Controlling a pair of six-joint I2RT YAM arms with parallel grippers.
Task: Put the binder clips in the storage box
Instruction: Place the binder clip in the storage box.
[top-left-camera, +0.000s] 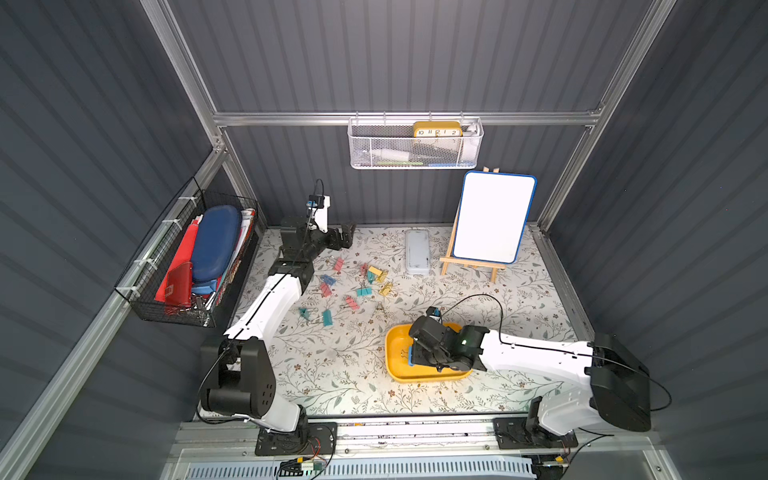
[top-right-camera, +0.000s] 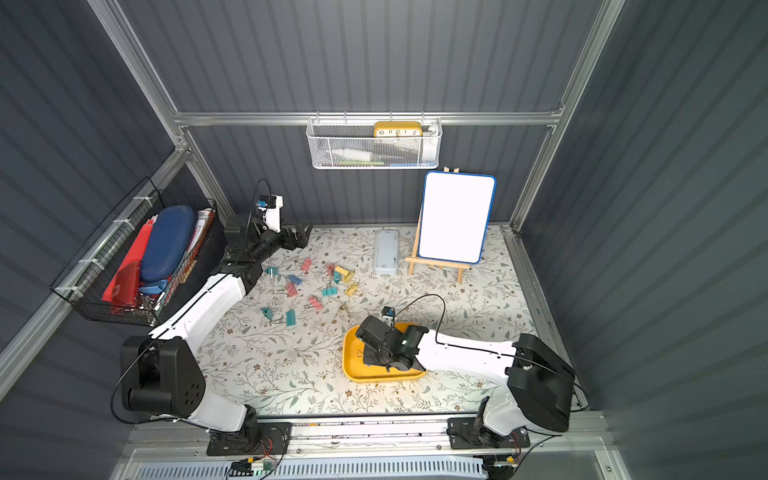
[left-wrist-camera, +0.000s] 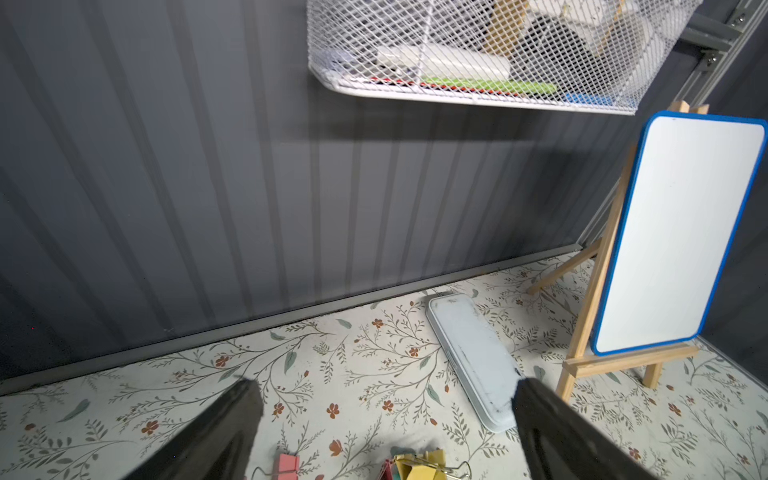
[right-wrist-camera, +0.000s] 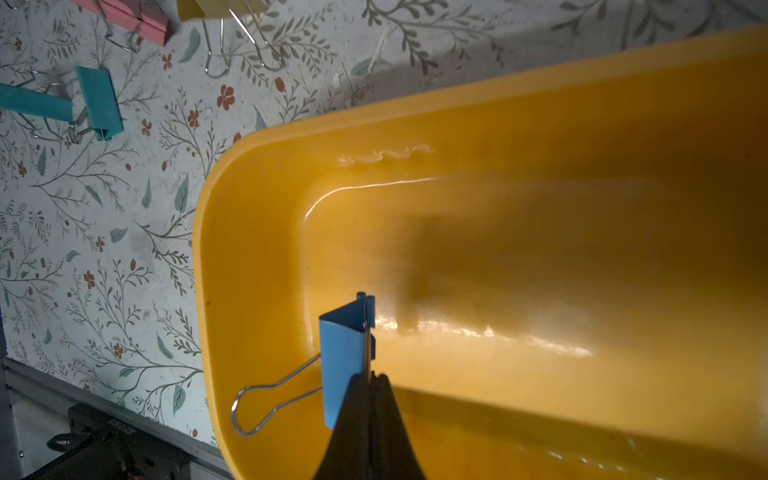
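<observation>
Floral tabletop (top-left-camera: 332, 374): right claw (right-wrist-camera: 371, 376) tight on blue clip (right-wrist-camera: 343, 353) within storage box (right-wrist-camera: 257, 141) rim; left claw (left-wrist-camera: 386, 384) wide, empty.

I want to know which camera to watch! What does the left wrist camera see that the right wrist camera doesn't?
Only the left wrist view: the open left pincer, a white mesh basket on the wall, a whiteboard on an easel, and a flat grey case. Only the right wrist view: the right pincer shut on a blue binder clip over the yellow storage box. Both: the flowery table and loose binder clips lying on it.
</observation>
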